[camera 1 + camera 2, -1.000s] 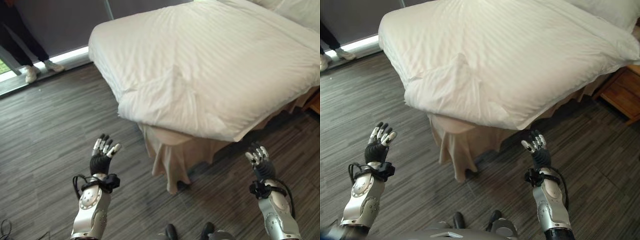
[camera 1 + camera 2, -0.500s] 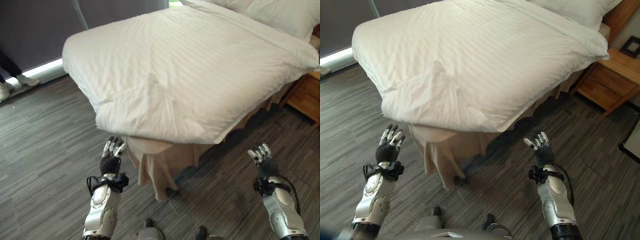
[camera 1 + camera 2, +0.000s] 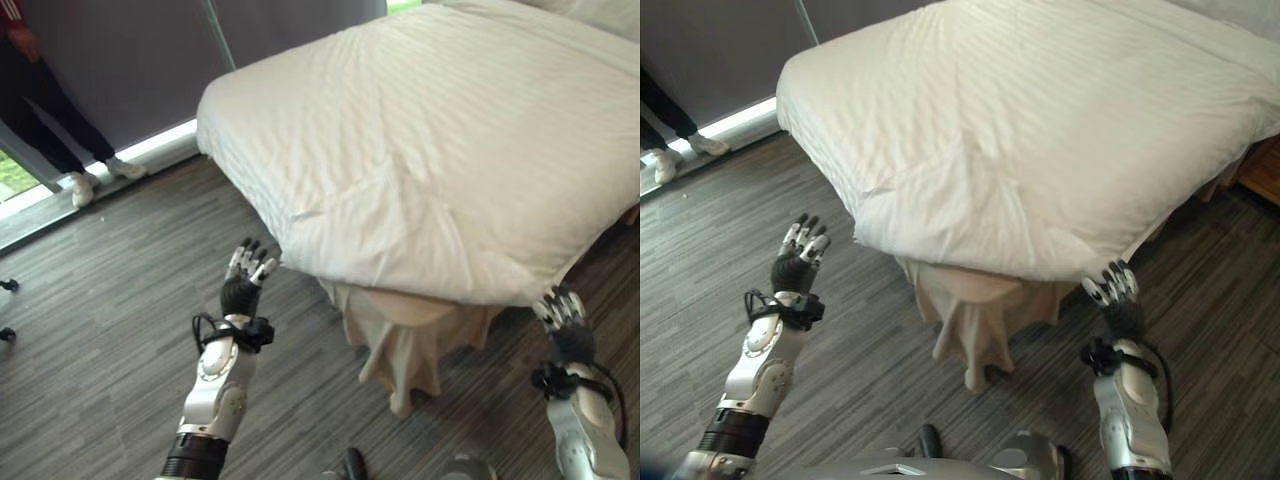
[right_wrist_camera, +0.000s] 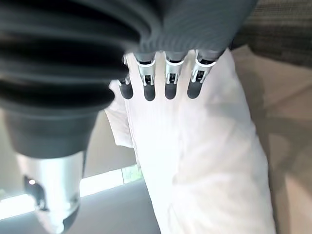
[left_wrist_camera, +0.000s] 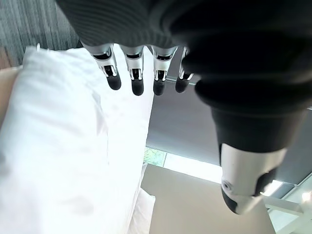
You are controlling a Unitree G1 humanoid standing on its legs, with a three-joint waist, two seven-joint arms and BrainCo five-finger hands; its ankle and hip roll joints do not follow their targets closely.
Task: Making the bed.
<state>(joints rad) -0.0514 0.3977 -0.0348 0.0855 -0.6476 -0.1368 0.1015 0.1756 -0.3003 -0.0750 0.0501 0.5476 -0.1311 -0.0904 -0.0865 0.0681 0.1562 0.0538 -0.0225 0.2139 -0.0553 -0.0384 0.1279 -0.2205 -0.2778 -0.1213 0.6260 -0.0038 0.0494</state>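
Grey wood-grain floor (image 3: 90, 330) runs under everything here, from the near edge out to the dark wall (image 3: 150, 60) on the far left. The bed (image 3: 970, 300) stands on it, filling the far right of the room, one corner pointing toward the robot. A white striped duvet (image 3: 430, 150) lies spread over the whole bed, fairly smooth, with a shallow crease and a small fold near the front corner; its edge overhangs the mattress there. Beneath that corner a beige bed skirt (image 3: 400, 340) hangs down in loose folds to the floor.

On the far left, by a strip of bright window light at the base of the wall, a person (image 3: 60, 140) stands in dark trousers and pale shoes, well apart from the bed.

The left hand (image 3: 245, 285) is raised over the floor just left of the duvet's corner, close to its edge without touching it, fingers (image 5: 134, 80) straight and spread, holding nothing. The right hand (image 3: 1118, 300) is raised near the right side of the same corner, just below the overhanging duvet edge, its fingers (image 4: 168, 83) likewise straight and empty.
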